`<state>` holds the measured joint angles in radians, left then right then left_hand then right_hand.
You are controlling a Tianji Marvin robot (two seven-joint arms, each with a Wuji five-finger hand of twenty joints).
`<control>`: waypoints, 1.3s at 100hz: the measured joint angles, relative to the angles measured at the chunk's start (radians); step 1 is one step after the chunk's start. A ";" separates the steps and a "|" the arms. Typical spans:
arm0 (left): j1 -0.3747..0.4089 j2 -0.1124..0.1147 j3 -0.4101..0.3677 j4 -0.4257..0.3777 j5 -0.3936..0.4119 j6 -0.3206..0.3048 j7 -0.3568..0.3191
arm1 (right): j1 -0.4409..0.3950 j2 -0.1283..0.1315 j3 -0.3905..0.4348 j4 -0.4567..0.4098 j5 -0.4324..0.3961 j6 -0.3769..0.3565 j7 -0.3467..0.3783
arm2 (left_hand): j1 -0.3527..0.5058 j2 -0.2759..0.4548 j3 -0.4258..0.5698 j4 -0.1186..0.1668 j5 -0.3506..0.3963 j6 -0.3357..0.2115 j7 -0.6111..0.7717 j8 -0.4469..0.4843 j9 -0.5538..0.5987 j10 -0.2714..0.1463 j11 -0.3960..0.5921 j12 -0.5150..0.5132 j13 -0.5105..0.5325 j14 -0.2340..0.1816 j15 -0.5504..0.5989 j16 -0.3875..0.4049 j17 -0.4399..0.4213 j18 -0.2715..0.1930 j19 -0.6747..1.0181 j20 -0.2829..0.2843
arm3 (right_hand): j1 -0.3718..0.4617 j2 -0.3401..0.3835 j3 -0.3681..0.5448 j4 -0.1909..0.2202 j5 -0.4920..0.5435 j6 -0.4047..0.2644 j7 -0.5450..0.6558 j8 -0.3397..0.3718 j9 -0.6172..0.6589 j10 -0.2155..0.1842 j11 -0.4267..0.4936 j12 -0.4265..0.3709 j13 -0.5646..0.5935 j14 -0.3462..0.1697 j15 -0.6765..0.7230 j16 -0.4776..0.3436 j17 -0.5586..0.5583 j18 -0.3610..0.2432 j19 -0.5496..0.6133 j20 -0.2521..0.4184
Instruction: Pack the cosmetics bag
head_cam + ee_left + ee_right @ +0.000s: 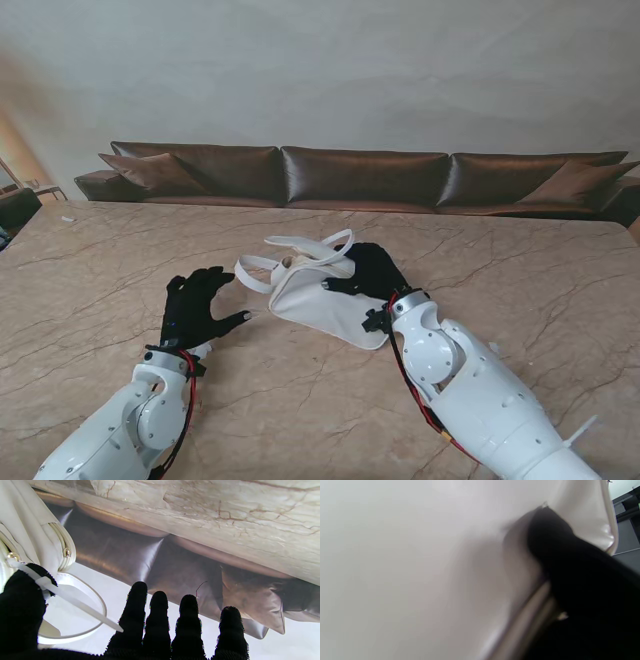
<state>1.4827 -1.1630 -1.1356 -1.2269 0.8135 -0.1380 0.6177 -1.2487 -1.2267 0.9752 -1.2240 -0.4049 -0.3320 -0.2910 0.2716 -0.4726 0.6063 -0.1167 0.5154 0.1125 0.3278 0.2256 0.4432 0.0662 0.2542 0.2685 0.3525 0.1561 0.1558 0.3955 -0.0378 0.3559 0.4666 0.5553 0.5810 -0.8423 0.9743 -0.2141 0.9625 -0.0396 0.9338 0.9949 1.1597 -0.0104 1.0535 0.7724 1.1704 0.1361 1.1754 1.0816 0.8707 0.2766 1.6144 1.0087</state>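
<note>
So the soft white leather-look cosmetics bag (325, 300) with the long white straps is standing upright around the middle of the beige veined marble table (520, 270). The straps (300, 252) loop up and out toward the left hand.

The black-gloved right hand (368, 272) is lying on top of the bag, fingers draped over its upper edge, thumb pointing toward the opening. Whether it's actually clamped on the fabric or just resting there, I can't tell. The right wrist view is basically a white blur of bag (420, 567) with one dark finger (570, 567) pressed against it.

The black-gloved left hand (195, 308) sits just left of the bag, fingers spread apart and holding nothing. In its wrist view, the thumb (20, 610) is right next to the bag's zipper end (65, 551), with a thin white strip (75, 605) crossing it.

A brown leather sofa (360, 178) runs along the table's far edge.
</note>
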 measured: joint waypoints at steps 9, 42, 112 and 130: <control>-0.006 -0.003 0.004 0.012 0.001 0.006 0.015 | 0.005 0.003 -0.003 0.001 0.000 -0.004 0.012 | 0.000 0.022 -0.013 -0.024 0.000 0.006 0.000 0.000 0.000 0.000 0.000 0.000 0.000 0.000 0.000 0.000 0.000 0.000 0.000 0.000 | 0.000 0.000 0.000 0.000 0.000 0.000 0.000 0.000 0.000 0.000 0.000 0.000 0.000 0.000 0.000 -0.001 0.000 0.000 0.000 -0.001; -0.020 -0.022 -0.002 0.049 -0.133 -0.061 -0.006 | 0.043 0.007 -0.049 0.040 -0.044 -0.007 -0.013 | 0.137 0.443 -0.570 0.048 -0.029 0.009 -0.025 -0.004 -0.052 0.003 0.000 -0.011 -0.053 -0.005 -0.002 -0.011 -0.045 -0.017 -0.029 0.003 | 0.001 0.000 0.000 0.001 0.002 0.000 0.001 0.000 0.001 0.000 0.000 0.008 0.002 0.000 0.002 0.000 0.001 0.000 0.002 0.000; -0.049 -0.014 -0.042 0.146 -0.044 -0.087 0.048 | 0.161 0.056 -0.186 0.016 -0.197 0.135 0.122 | 0.017 0.497 -0.532 0.234 -0.029 0.015 -0.067 -0.027 -0.053 0.020 -0.024 -0.025 -0.065 -0.006 -0.017 -0.026 -0.045 -0.037 -0.149 0.012 | 0.002 -0.014 0.021 -0.050 0.000 0.000 0.004 -0.014 0.008 -0.001 -0.019 0.003 -0.017 0.000 -0.002 0.001 -0.056 -0.031 0.007 0.011; -0.050 -0.006 -0.061 0.153 -0.029 -0.083 0.049 | 0.188 0.059 -0.224 0.007 -0.227 0.184 0.134 | 0.017 0.497 -0.531 0.234 -0.029 0.015 -0.068 -0.027 -0.053 0.022 -0.024 -0.033 -0.065 -0.007 -0.017 -0.026 -0.039 -0.043 -0.150 0.012 | -0.078 -0.079 0.201 -0.093 -0.080 -0.072 0.051 -0.184 -0.050 -0.045 -0.052 -0.010 -0.083 -0.017 -0.017 0.016 -0.123 -0.066 -0.018 0.016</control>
<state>1.4332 -1.1688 -1.1965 -1.0741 0.7845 -0.2215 0.6667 -1.0603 -1.1680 0.7513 -1.2172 -0.6320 -0.1482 -0.1567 0.2884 0.0239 0.0749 0.1172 0.4859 0.1277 0.2597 0.1985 0.3897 0.0880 0.2302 0.2354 0.2872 0.1494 0.1386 0.3692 -0.0766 0.3134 0.3170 0.5671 0.5026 -0.9211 1.1754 -0.3075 0.8820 -0.1119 0.9847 0.8111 1.1099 -0.0554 1.0017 0.7623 1.0878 0.1188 1.1580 1.0973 0.7475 0.2105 1.5966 1.0249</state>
